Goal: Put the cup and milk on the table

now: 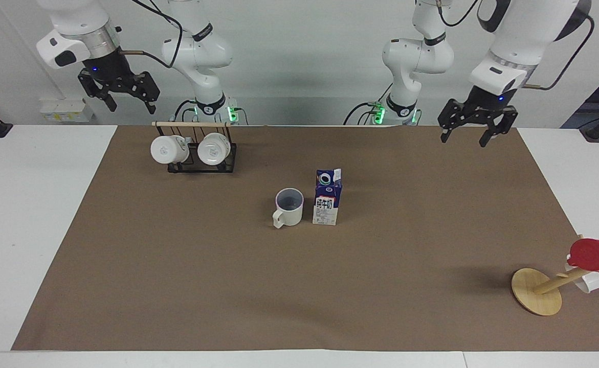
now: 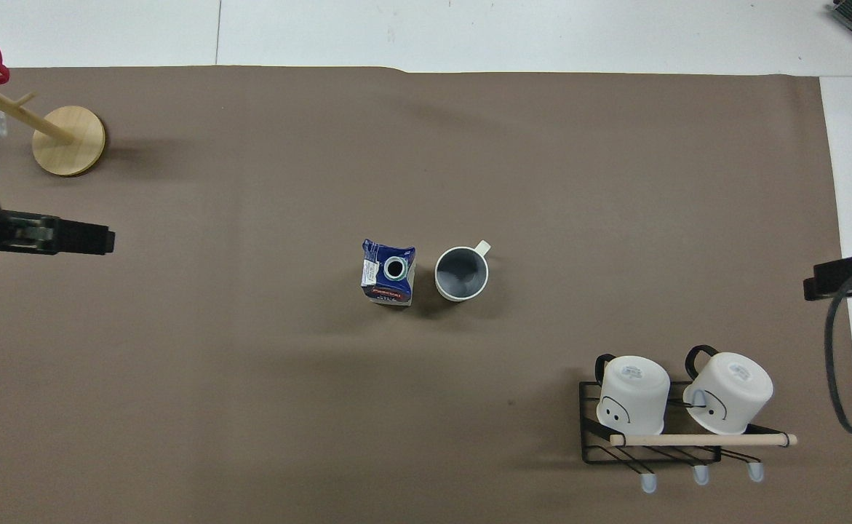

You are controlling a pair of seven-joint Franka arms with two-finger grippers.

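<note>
The cream-beige cup (image 1: 289, 207) stands upright on the brown sheet of the table (image 1: 176, 286), handle turned away from the robots. The blue and white milk carton (image 1: 327, 200) stands upright right beside it, toward the left arm's end. Both also show in the overhead view, the cup (image 2: 461, 274) and the milk (image 2: 388, 273). My left gripper (image 1: 464, 138) is open and empty, raised over the sheet at the left arm's end, well apart from the milk; it shows in the overhead view (image 2: 98, 240). My right gripper (image 1: 131, 108) is open and empty, waiting high above the mug rack's end of the table.
A black wire rack (image 1: 197, 164) holding two white mugs stands near the robots at the right arm's end, also in the overhead view (image 2: 651, 444). A wooden mug tree (image 1: 537, 292) with a red cup (image 1: 596, 254) stands at the left arm's end, far from the robots.
</note>
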